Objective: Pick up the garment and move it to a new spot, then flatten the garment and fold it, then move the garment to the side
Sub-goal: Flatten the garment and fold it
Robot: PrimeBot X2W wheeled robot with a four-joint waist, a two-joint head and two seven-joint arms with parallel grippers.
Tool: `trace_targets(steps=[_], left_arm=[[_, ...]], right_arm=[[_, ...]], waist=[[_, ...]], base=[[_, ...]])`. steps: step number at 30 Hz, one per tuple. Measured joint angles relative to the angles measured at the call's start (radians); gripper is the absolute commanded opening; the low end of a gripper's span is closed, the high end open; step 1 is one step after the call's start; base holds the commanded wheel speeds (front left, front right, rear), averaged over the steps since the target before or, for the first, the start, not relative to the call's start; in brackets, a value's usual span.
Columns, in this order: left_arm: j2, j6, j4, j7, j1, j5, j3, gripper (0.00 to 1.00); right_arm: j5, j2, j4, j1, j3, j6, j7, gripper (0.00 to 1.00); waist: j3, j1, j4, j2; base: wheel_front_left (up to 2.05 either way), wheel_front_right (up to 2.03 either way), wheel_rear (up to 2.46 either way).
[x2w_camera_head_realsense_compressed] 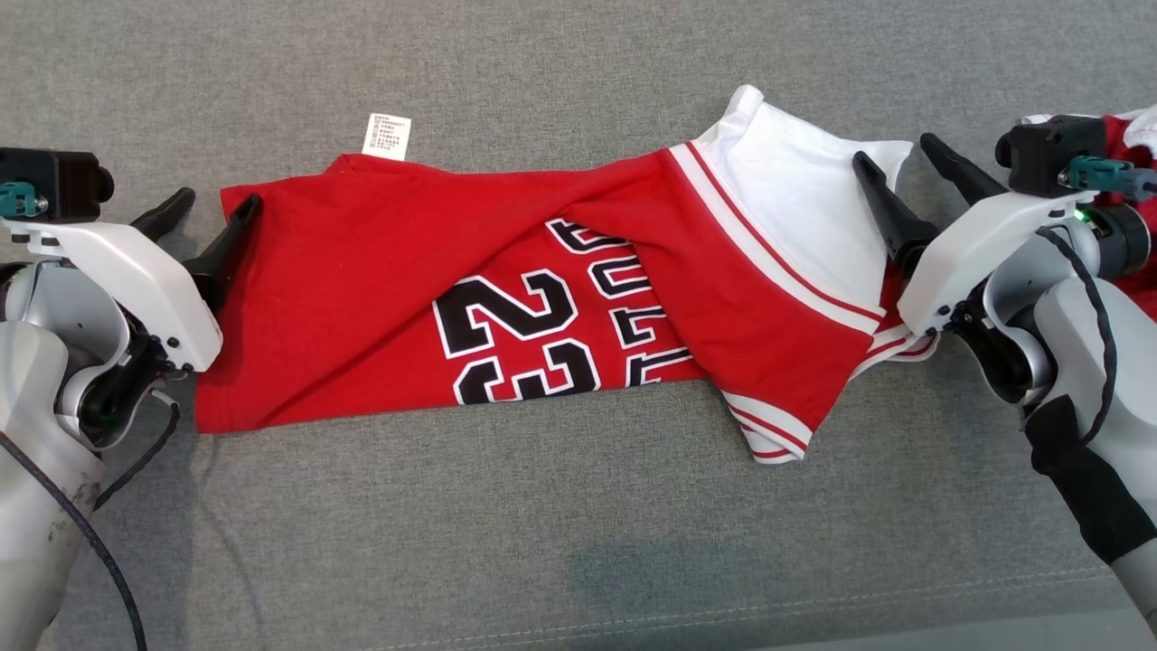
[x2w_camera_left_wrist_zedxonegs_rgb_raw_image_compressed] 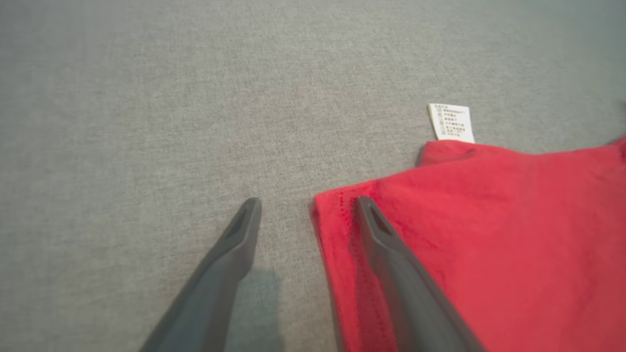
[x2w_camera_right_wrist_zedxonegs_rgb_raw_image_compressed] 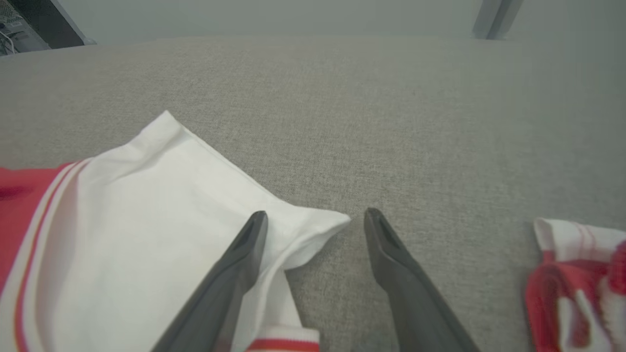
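The garment (x2w_camera_head_realsense_compressed: 380,280) is a red jersey with black-and-white numbers, white sleeves and red-striped trim, folded lengthwise into a long band across the grey surface. A white care label (x2w_camera_head_realsense_compressed: 387,136) sticks out at its far edge. My left gripper (x2w_camera_head_realsense_compressed: 215,204) stands open at the band's left end, straddling the red hem corner (x2w_camera_left_wrist_zedxonegs_rgb_raw_image_compressed: 337,215): one finger (x2w_camera_left_wrist_zedxonegs_rgb_raw_image_compressed: 386,239) lies over the cloth, the other on bare grey. Over at the right end my right gripper (x2w_camera_head_realsense_compressed: 895,149) is open, one finger (x2w_camera_right_wrist_zedxonegs_rgb_raw_image_compressed: 244,254) above the white sleeve (x2w_camera_right_wrist_zedxonegs_rgb_raw_image_compressed: 161,215), the other beside its tip.
Another red-and-white cloth (x2w_camera_right_wrist_zedxonegs_rgb_raw_image_compressed: 577,274) lies bunched to the right of my right gripper, also seen behind the right wrist (x2w_camera_head_realsense_compressed: 1134,127). The grey fabric surface (x2w_camera_head_realsense_compressed: 578,542) stretches wide in front of and beyond the jersey; a stitched seam runs near its front edge.
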Motion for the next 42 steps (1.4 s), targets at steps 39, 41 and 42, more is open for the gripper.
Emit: trace_targets(steps=[39,41,42], left_arm=[[0.286,0.24,-0.751,-0.012,0.426,-0.185,-0.007,0.0],[0.283,0.206,-0.746,0.045,0.362,-0.252,0.011,0.0],[0.27,0.182,-0.709,0.09,0.296,-0.295,0.016,0.0]], right_arm=[[0.409,-0.386,-0.671,0.549,-0.195,0.0,0.018,0.0],[0.408,-0.38,-0.684,0.477,-0.205,0.0,0.143,0.0],[0.397,-0.363,-0.665,0.38,-0.188,0.0,0.214,0.0]], waist=[[-0.052,0.0,0.035,0.0],[-0.042,0.0,0.036,0.0],[-0.04,0.0,0.033,0.0]], base=[[0.0,0.0,0.0],[0.0,0.0,0.0],[0.0,0.0,0.0]])
